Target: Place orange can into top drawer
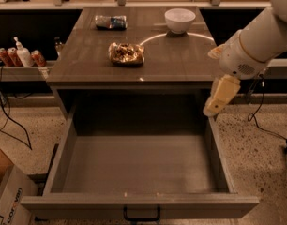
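The orange can [126, 53], golden-orange and wrinkly with dark mottling, lies on the grey-brown table top [87, 64], left of the middle. The top drawer [139, 205] is pulled fully open below the table; its inside shows nothing in it, and its black handle [141, 217] is at the bottom edge. My gripper [215, 104] hangs from the white arm [256, 36] at the right, pointing down over the drawer's right wall, just in front of the table's front right corner. It is well to the right of the can and holds nothing that I can see.
A blue-and-silver packet [110, 22] and a white bowl [180, 20] sit at the back of the table. Red cans [38, 57] and a white pump bottle [24, 55] stand on a low shelf at the left. A cardboard box [7, 196] and cables [7, 121] lie on the floor at the left.
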`<state>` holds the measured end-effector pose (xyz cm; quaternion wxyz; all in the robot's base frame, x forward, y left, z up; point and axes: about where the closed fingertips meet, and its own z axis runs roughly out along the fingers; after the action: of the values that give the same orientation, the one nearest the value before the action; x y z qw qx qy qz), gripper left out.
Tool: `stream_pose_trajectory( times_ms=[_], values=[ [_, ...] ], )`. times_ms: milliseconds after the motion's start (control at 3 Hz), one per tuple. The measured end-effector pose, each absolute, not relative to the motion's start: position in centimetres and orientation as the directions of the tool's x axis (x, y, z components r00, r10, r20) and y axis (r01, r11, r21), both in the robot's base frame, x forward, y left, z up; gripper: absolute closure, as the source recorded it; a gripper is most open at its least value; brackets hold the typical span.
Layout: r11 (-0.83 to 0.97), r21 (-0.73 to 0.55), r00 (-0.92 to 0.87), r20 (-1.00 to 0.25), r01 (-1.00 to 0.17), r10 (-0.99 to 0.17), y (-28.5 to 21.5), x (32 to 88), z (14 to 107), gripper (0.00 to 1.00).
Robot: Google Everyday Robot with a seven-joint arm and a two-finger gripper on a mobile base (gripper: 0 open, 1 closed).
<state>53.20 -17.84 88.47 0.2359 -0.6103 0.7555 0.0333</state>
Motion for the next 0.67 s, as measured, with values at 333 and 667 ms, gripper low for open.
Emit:
stream_pose_trajectory(
  times_ms=[333, 667],
  values=[
    [0.222, -0.258, -0.095, -0.428, -0.94, -0.899, -16.5, 56.7, 87.7, 0.0],
    [0.168, -0.257, -0.047, -0.421, -0.952, -0.906, -14.4, 59.8, 87.2, 0.0]
  ],
)
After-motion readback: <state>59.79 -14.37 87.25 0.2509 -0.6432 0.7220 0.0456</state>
